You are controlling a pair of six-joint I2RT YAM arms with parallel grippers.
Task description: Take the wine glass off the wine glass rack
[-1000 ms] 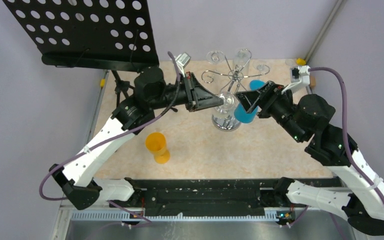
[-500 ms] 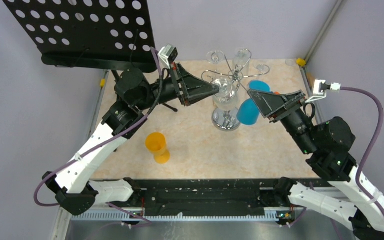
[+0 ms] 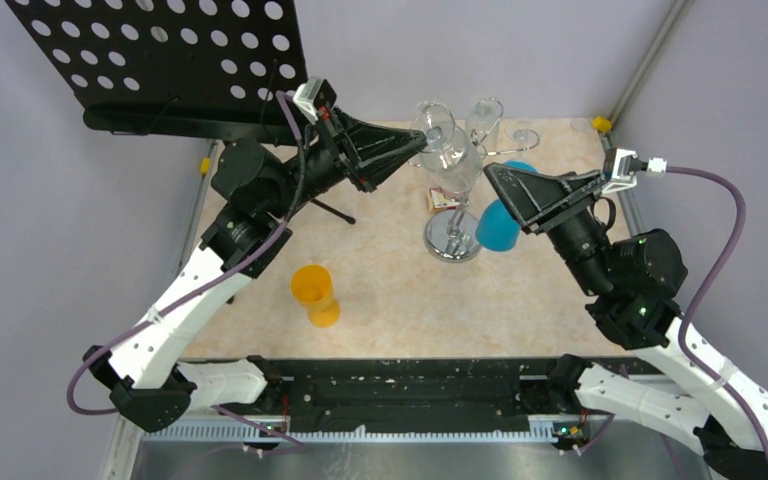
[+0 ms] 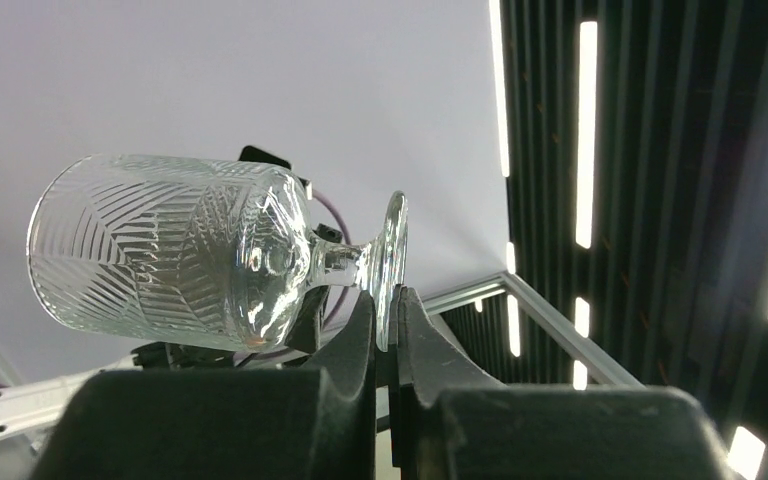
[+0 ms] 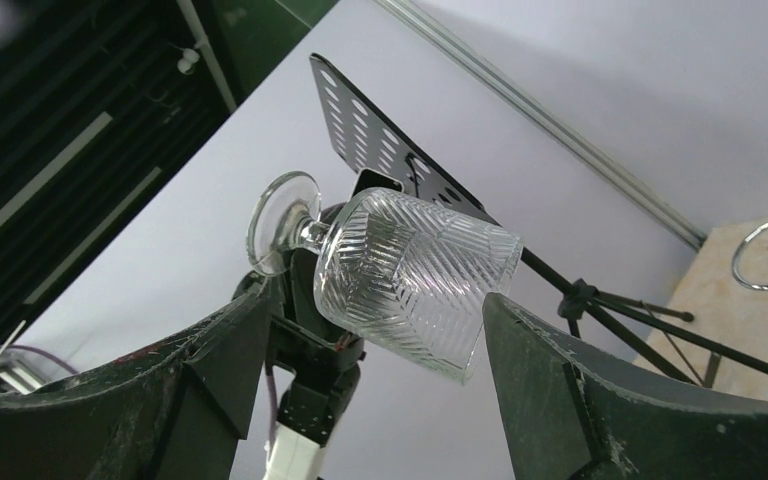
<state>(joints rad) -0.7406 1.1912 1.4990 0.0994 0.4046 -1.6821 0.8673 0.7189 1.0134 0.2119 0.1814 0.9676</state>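
Grips glass (image 4: 170, 250) by its foot in left gripper (image 4: 385, 302), tilted above rack (image 3: 452, 244); holds right gripper (image 3: 493, 176) spread wide beside it.

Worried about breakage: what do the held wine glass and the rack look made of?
The wine glass looks like clear pressed or cut glass: transparent, chevron grooves catching highlights, though clear plastic is possible. The wine glass rack looks like polished chrome metal: thin wire arms, mirror-bright disc base.
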